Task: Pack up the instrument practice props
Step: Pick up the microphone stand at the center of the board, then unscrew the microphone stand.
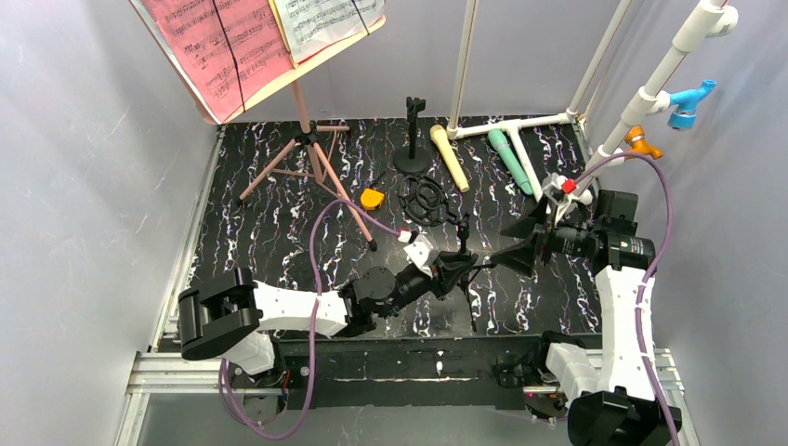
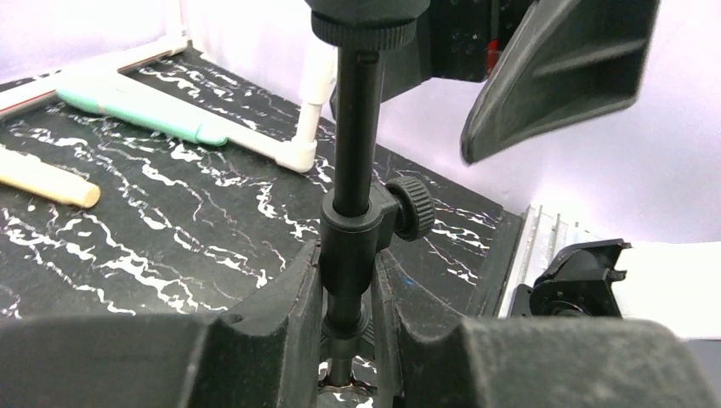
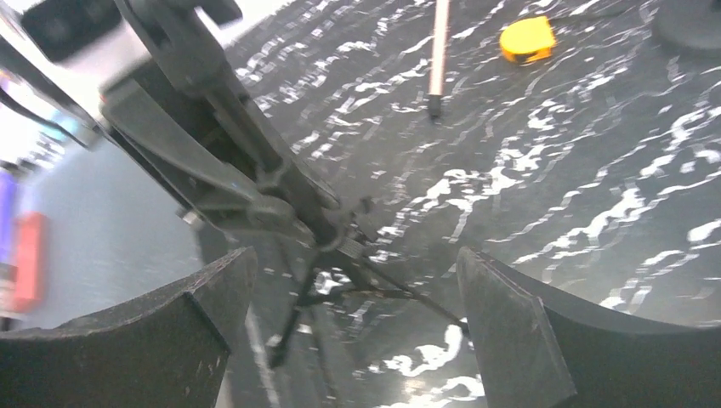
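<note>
My left gripper [image 2: 347,270] is clenched on the pole of the black tripod stand [image 2: 355,136]. One finger presses each side just below the collar with the locking knob [image 2: 414,206]. The stand is at the near middle of the black marbled table [image 1: 279,242], and its thin legs are splayed toward the front edge. My right gripper [image 3: 353,280] is released, its jaws spread wide. It faces the stand from the right and is apart from it (I see no contact in its wrist view).

Mid-table, I note a small yellow object [image 1: 373,199], and a black spider-shaped mount [image 1: 427,198] is on top of the held stand. Behind them, a second black stand [image 1: 412,153] is upright on a round base.

Further back, the beige microphone [image 1: 450,158] and the teal microphone [image 1: 508,158] lie flat. The teal one is just beside a bar of the white pipe frame [image 1: 520,125].

At the far left, the pink music board [image 1: 279,85] is tilted on its pink tripod legs [image 1: 316,163]. It carries a pink sheet [image 1: 218,42] and a white sheet [image 1: 325,17].
</note>
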`<state>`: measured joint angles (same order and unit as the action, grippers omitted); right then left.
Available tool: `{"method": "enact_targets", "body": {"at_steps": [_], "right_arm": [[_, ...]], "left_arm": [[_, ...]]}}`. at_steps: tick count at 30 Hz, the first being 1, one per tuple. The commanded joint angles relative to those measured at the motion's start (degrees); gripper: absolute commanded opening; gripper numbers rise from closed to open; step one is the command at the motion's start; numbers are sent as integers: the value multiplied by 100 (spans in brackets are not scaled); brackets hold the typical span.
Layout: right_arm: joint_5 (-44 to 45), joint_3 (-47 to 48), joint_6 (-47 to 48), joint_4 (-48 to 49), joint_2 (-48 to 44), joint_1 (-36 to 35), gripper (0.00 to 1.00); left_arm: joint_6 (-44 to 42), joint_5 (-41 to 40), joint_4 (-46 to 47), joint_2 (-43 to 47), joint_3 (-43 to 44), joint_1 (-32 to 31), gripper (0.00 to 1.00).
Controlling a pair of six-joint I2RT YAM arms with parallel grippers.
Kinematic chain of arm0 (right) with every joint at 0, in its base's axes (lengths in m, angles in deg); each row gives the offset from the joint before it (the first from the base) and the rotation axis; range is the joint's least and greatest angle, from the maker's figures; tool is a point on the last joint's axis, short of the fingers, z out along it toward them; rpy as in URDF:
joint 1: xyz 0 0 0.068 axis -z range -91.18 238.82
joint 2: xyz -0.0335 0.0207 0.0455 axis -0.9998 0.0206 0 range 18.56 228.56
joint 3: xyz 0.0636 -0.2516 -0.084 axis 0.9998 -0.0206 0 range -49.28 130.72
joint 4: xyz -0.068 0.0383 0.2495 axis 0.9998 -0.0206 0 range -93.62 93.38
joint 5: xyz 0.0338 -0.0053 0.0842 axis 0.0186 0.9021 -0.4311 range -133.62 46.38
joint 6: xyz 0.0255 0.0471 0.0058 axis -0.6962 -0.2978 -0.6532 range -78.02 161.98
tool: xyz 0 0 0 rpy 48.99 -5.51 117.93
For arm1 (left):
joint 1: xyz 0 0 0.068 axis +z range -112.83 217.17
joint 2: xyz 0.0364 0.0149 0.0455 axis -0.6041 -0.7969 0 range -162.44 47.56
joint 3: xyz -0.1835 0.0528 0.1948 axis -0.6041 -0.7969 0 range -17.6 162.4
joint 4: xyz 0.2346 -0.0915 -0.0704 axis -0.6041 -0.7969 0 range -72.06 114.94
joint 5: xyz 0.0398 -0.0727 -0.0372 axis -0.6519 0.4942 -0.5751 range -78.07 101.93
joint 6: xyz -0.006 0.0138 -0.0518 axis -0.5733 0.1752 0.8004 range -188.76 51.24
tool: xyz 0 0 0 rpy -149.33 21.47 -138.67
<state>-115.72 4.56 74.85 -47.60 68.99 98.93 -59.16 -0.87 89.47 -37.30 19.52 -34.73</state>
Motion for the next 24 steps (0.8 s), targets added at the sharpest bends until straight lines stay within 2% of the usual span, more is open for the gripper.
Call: {"method": "enact_targets", "body": {"at_steps": [1, 7, 13, 16, 24], "right_arm": [[-586, 295, -2055, 238, 183, -12, 95], [-819, 149, -3139, 487, 132, -161, 92], [-580, -591, -4549, 1680, -170, -393, 85], [-528, -778, -4836, 1972, -238, -468, 81], [-515, -683, -4886, 1987, -199, -507, 69]], "left_arm": [[-60, -1260, 209, 87, 351, -226, 0], [-166, -1574, 209, -79, 667, -383, 0], [-207, -1594, 209, -237, 897, -502, 0], [-226, -1604, 211, -332, 998, -563, 0], [-364, -1809, 209, -541, 1144, -697, 0]]}}
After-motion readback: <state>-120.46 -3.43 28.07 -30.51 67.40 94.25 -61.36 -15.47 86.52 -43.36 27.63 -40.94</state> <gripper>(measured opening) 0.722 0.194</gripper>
